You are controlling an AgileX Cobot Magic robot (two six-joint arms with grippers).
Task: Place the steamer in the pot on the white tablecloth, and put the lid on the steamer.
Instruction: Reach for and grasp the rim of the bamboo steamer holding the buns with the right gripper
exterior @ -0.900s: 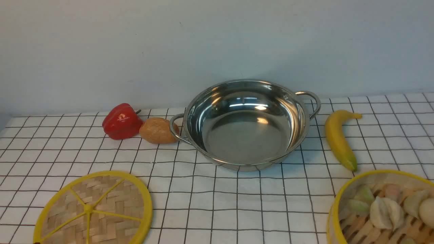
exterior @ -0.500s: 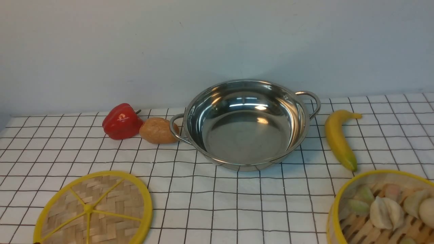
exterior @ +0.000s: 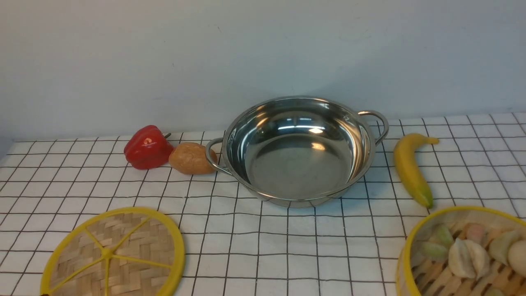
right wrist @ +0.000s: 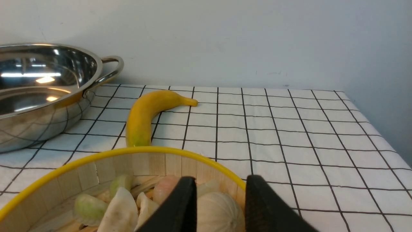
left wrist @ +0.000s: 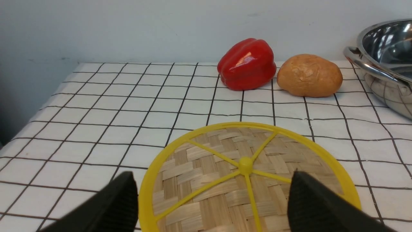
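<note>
The steel pot (exterior: 300, 164) stands empty at the middle back of the white tablecloth (exterior: 263, 230). The woven lid (exterior: 113, 255) lies flat at the front left. In the left wrist view my left gripper (left wrist: 212, 174) hangs open above the lid (left wrist: 225, 151), one finger on each side of its centre. The steamer (exterior: 468, 207), with dumplings inside, sits at the front right. My right gripper (right wrist: 221, 178) is held up short of the steamer's rim (right wrist: 128, 150), both fingers outside, with a gap still between them. Neither gripper shows in the front view.
A red pepper (exterior: 148, 147) and a brown potato (exterior: 192, 158) lie left of the pot, the potato against its handle. A banana (exterior: 411, 170) lies right of the pot, just behind the steamer. A wall stands close behind. The table's side edges show in both wrist views.
</note>
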